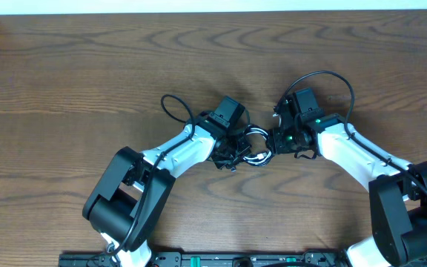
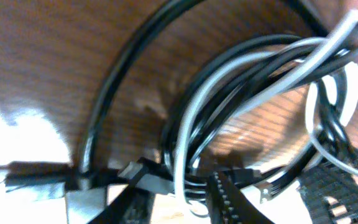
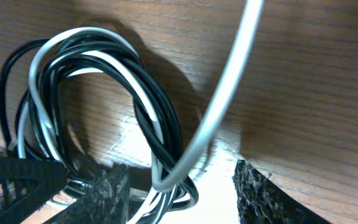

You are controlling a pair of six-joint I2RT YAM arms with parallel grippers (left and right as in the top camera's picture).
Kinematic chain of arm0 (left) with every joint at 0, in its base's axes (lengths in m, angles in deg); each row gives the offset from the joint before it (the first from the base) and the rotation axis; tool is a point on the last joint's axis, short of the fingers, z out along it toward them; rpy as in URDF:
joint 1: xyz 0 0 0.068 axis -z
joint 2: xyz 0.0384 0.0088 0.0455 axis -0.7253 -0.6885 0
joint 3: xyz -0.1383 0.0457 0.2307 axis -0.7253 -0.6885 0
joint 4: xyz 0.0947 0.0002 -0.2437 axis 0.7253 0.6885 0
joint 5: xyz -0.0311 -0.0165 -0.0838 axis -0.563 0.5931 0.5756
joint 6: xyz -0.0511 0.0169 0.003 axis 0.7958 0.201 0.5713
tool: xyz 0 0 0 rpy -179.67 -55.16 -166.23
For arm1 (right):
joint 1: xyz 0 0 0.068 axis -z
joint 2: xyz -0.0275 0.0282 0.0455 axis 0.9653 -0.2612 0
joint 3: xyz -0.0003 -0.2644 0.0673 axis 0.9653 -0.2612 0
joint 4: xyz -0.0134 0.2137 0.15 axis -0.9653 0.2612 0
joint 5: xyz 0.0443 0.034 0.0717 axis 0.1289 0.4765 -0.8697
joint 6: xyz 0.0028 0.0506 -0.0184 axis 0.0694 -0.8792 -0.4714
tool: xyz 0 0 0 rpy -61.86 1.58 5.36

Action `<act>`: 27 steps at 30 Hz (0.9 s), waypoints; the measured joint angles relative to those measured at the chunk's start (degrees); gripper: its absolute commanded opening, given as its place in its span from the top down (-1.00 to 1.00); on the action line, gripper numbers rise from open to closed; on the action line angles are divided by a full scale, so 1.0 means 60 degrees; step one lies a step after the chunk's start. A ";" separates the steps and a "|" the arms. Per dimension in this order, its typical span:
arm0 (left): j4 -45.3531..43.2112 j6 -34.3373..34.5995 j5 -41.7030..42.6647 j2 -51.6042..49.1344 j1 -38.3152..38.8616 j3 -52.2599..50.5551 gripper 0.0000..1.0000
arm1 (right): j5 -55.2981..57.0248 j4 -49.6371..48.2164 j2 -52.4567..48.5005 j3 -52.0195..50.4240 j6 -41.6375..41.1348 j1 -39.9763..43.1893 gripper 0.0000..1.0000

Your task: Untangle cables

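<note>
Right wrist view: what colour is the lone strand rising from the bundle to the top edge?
The strand is white, clearest in the right wrist view.

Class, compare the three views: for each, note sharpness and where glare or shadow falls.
Overhead: sharp, evenly lit, shadows faint. Left wrist: the black cable and white cable are blurred by closeness, and glare whitens the table lower left. Right wrist: wood grain crisp, both cables cast a dark shadow, glare along the bottom edge.

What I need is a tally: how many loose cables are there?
2: black cable and white cable, coiled together between left gripper and right gripper; others may hide beneath.
</note>
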 measured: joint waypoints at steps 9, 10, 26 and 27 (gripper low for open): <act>-0.0448 -0.0022 0.0565 -0.0175 -0.0178 0.0000 0.50 | 0.0204 0.0022 -0.0007 0.0000 0.0084 0.0004 0.11; -0.0452 -0.0026 0.0663 -0.0204 -0.0233 0.0000 0.54 | 0.0229 0.0018 -0.0015 0.0000 0.0091 0.0000 0.12; -0.0470 -0.0576 0.0914 -0.0248 -0.0361 0.0011 0.02 | 0.0346 -0.0044 -0.0146 0.0000 0.0091 0.0004 0.11; -0.0470 -0.0601 0.0914 -0.0244 -0.0361 0.0025 -0.06 | 0.0346 -0.0047 -0.0146 0.0000 0.0091 0.0000 0.10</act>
